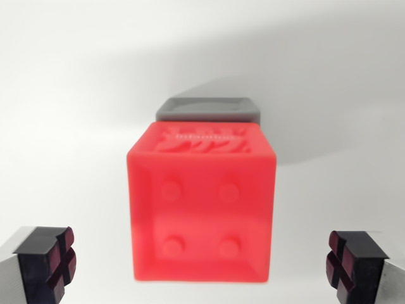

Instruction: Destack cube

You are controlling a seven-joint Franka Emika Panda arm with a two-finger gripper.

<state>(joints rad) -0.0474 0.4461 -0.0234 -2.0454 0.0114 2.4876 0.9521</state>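
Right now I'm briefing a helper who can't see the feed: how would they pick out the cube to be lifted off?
On the plain white surface, look between the two black-padded fingers of the open gripper low in the wrist view. The red plastic cube fills the middle there. Unlike the grey block showing just behind it, it is bright red, with four round studs on its near face and raised lettering on top.

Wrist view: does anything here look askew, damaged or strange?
Nothing stands out. The red plastic cube with four round studs on its near face looks intact and square to the camera. A grey block shows just behind it, also undamaged. The gripper is open, with one finger on each side of the red cube, not touching it.
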